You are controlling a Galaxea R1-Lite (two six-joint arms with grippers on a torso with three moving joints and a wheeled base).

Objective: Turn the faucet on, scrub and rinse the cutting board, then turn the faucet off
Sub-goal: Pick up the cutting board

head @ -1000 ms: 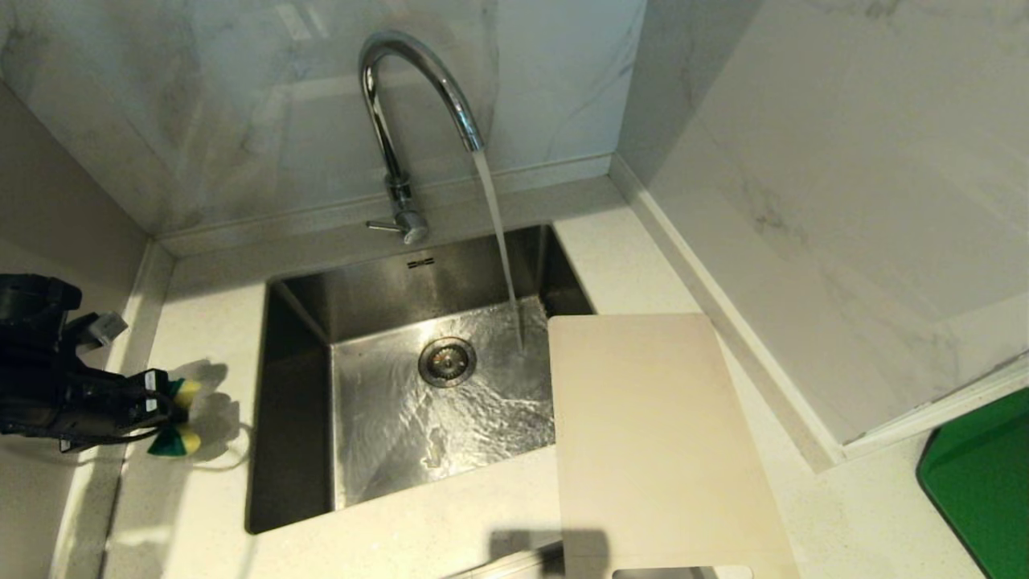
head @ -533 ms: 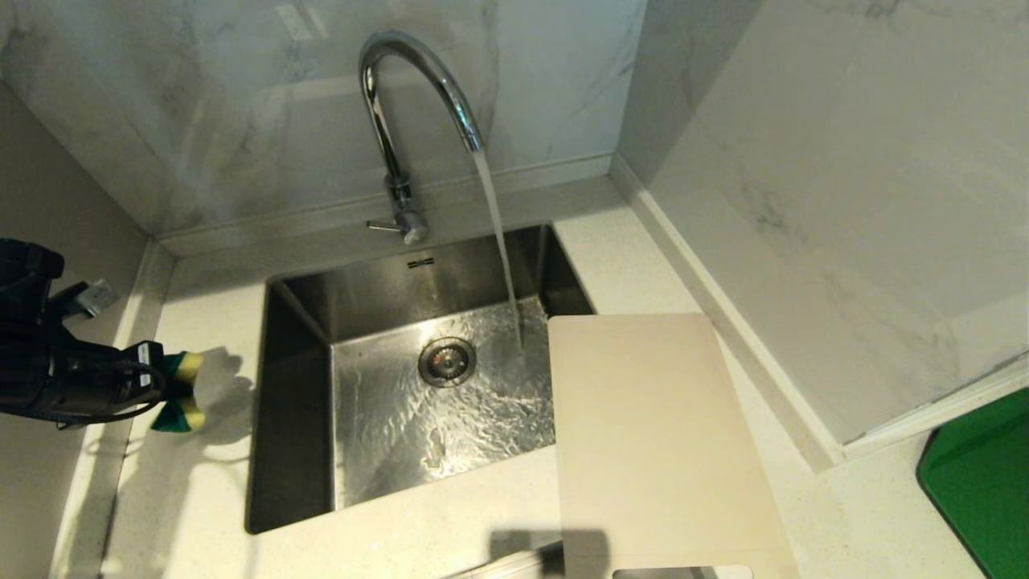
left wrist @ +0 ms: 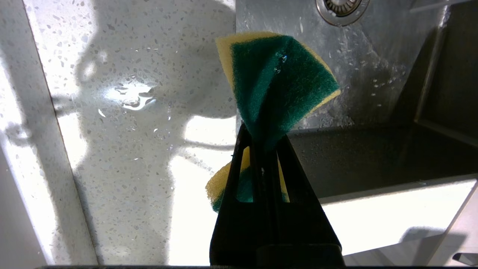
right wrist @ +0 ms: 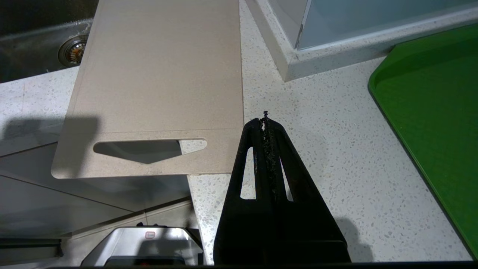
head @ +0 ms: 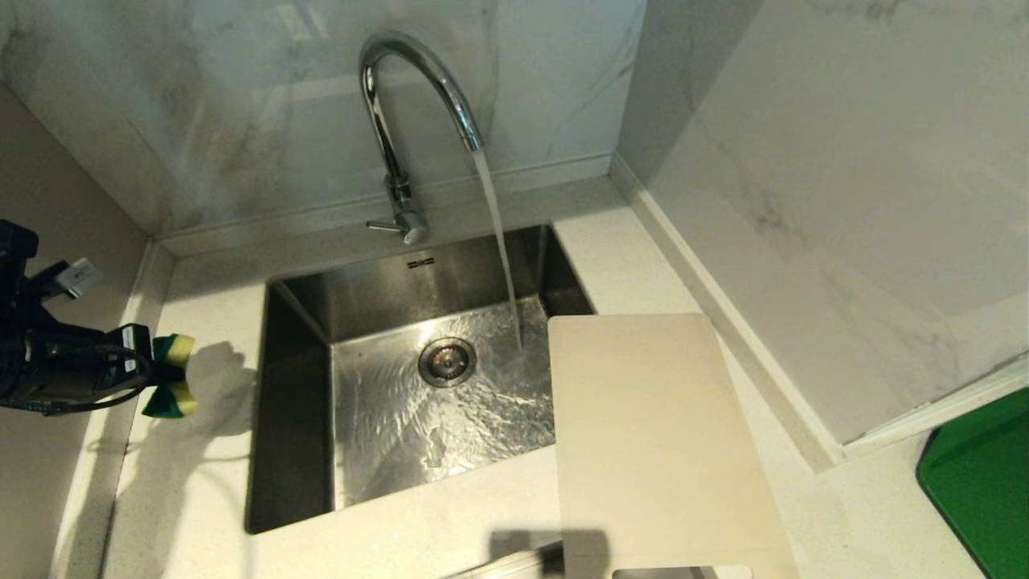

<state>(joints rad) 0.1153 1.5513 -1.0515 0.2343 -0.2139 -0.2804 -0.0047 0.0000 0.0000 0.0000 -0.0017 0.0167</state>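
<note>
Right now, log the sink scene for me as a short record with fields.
faucet: running, water falling into the sink
sink: steel basin, wet floor, drain in the middle
cutting board: flat on the counter at the sink's right edge, one corner over the basin, out of the stream
sponge: green and yellow, pinched in the left hand
left hand: shut on the sponge, over the counter left of the sink
right hand: shut, empty, over the counter near the board's handle slot
green tray: on the counter at far right
</note>
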